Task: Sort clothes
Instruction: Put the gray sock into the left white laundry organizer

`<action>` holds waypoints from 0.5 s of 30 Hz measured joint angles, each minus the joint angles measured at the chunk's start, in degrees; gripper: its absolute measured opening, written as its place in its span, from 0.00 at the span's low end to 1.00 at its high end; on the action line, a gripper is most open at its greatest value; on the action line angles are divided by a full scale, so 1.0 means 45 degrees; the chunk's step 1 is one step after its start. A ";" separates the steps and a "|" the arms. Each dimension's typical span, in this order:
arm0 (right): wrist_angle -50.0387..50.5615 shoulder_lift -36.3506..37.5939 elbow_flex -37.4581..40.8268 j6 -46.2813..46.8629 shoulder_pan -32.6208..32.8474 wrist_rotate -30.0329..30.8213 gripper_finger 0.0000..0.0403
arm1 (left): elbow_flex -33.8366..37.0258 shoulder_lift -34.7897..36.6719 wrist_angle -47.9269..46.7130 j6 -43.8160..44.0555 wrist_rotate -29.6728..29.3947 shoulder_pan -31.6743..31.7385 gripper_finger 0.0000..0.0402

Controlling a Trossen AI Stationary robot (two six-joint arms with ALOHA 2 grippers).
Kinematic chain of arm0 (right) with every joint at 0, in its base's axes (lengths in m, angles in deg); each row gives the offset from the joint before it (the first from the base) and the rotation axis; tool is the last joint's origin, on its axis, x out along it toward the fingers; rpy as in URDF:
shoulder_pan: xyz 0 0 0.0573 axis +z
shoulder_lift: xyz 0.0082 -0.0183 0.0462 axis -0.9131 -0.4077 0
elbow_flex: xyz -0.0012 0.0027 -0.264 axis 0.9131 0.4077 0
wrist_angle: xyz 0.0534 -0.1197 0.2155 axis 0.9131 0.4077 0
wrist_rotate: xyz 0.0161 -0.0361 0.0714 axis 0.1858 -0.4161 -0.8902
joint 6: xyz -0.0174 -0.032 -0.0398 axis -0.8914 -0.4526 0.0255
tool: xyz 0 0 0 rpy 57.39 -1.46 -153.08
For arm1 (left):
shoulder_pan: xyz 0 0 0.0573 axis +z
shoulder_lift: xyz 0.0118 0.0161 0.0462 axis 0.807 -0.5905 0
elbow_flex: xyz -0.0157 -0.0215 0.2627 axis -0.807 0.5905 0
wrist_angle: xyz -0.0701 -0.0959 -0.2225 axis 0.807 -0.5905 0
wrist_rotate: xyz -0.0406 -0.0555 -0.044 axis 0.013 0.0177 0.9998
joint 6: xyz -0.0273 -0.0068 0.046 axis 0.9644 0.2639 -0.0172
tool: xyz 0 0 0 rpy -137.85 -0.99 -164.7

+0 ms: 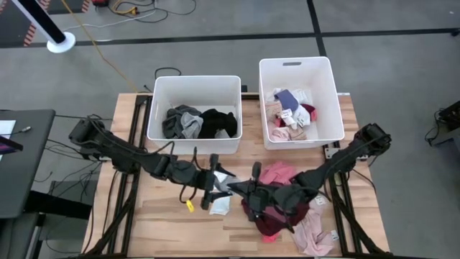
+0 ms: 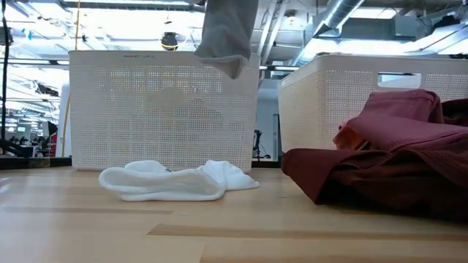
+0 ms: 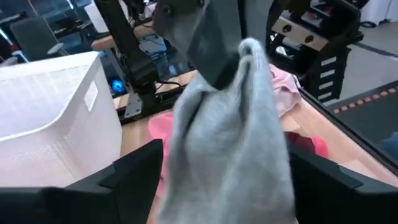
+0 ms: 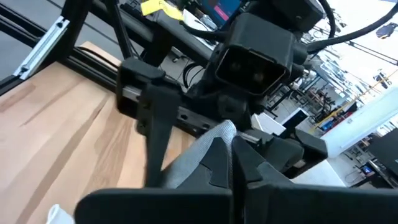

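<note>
I am closing my left pincer (image 1: 214,181) above the middle of the wooden table (image 1: 162,223); its two dark fingers (image 3: 127,171) are standing well apart, one on either side of a grey sock (image 3: 230,137), and are not pressing on it. I am pinching the top of that sock with my right pincer (image 1: 238,188), whose fingers are closed on the fabric just beside the left pincer. The sock is hanging in the air, clear of the table, in front of the left of two white bins (image 1: 194,80). Below it, a white sock (image 2: 168,183) is lying flat on the wood, just in front of my left pincer in the high view. A maroon garment (image 2: 395,161) is lying in a heap under my right arm, with a pink garment (image 1: 279,173) beside it towards the bins and a paler pink one (image 1: 316,237) near the table's front right corner. The left bin is holding grey clothes (image 1: 183,122) and black clothes (image 1: 219,122). The right bin (image 1: 296,63) is holding white, pink and navy pieces (image 1: 289,108). A small yellow tag (image 1: 190,206) is hanging on my left arm's cable.
</note>
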 joint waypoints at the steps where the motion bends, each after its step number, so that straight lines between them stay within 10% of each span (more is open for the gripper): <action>1: 0.0030 0.0000 0.0000 0.0000 0.0053 0.0000 0.00 | 0.0000 0.0010 0.0021 -0.0171 -0.0005 0.0009 0.71; 15: 0.0262 0.0000 0.0000 -0.0284 0.0447 0.0455 0.08 | -0.0026 0.0076 -0.0264 -0.2317 -0.0072 0.0018 0.03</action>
